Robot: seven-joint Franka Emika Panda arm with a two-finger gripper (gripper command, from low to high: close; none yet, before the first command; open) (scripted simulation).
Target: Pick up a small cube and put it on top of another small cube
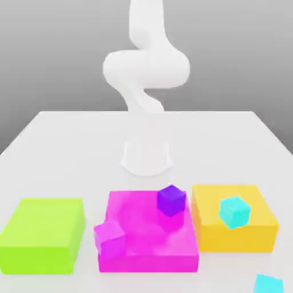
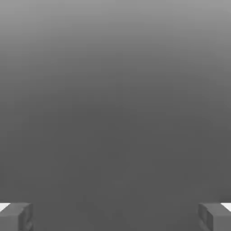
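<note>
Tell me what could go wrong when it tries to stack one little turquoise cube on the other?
One cyan cube sits on the yellow block, so a clumsy placement could knock it off. The other cyan cube lies at the table's near edge, far from the arm's base, perhaps a long reach. The purple cube and small magenta cube are similar in size and could be grabbed by mistake. The gripper is open, holding nothing.

Exterior view front-on, facing arm (image 1: pixel 146 68)
</note>
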